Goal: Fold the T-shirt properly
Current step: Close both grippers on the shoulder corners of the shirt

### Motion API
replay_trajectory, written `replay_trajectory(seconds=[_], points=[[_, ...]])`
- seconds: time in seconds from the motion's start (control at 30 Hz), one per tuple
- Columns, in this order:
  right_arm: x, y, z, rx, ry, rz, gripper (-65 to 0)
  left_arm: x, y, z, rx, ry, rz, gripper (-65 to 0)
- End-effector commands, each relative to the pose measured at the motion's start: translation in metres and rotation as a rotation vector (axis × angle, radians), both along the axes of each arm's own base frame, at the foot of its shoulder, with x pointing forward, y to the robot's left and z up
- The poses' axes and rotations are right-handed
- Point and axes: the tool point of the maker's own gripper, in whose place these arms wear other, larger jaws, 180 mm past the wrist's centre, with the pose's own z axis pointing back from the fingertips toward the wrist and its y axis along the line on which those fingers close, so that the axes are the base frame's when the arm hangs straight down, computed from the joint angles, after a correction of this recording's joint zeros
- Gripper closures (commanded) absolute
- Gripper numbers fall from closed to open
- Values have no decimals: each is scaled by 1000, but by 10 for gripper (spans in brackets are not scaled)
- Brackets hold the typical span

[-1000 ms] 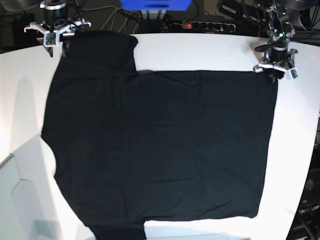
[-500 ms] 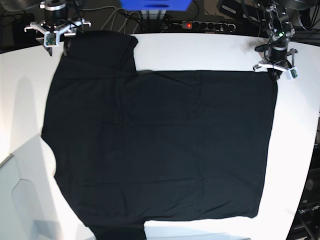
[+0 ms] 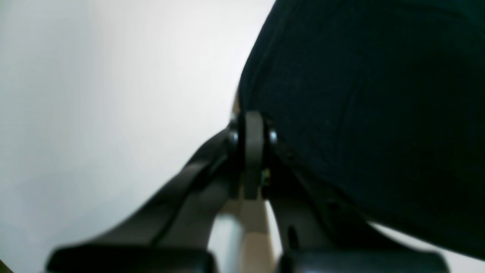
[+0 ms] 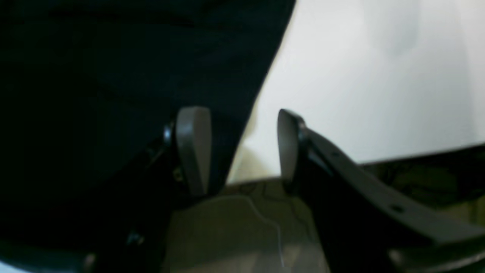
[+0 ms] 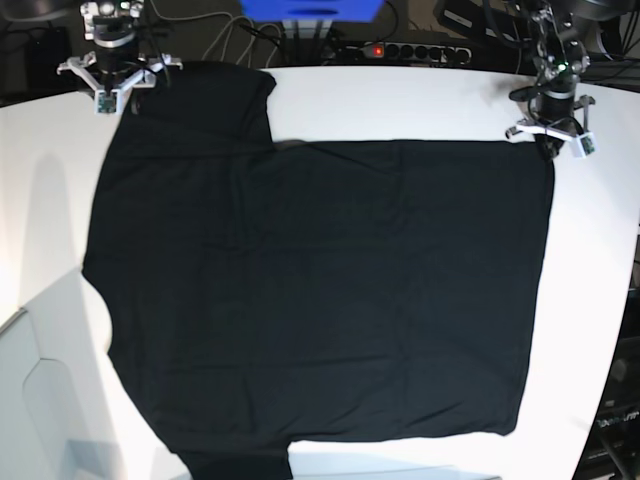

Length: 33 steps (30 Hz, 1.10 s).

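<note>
1. The left gripper point(image 3: 253, 125) has its jaws pressed together at the T-shirt's point(image 5: 320, 290) far corner, pinching the hem edge.
2. The right gripper point(image 4: 237, 151) stands wide apart, straddling the sleeve edge without clamping it; one finger point(image 4: 193, 148) is over the cloth, the other over the bare table point(image 5: 400, 100).
3. A power strip point(image 5: 415, 50) and cables lie beyond the table's far edge, clear of both arms.
4. The black shirt lies flat across the white table, its long axis running side to side in the base view, with the sleeves toward the right arm.
</note>
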Motion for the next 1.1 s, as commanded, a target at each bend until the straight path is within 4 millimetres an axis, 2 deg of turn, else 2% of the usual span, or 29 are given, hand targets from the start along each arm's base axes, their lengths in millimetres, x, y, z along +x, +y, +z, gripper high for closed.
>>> replay_trajectory(seconds=[0.0, 0.2, 0.47, 0.57, 0.7, 0.87, 1.07], points=[[0, -1, 2, -7, -13, 9, -300, -3, 3, 2, 12, 12, -6, 0], [-6, -2, -9, -1, 16, -1, -313, -5, 4, 0, 11, 18, 0, 0], [-12, 20, -24, 53, 49, 11, -305, -4, 5, 0, 12, 17, 1, 0], [-16, 28, -30, 70, 68, 27, -259, -5, 5, 0, 12, 18, 1, 0], [-17, 28, -30, 71, 71, 28, -178, -5, 4, 0, 13, 18, 0, 0], [-16, 36, -29, 104, 77, 103, 0, -9, 4, 0, 15, 24, -3, 0], [-9, 23, -18, 82, 45, 101, 0, -10, 4, 0, 15, 26, -3, 0]])
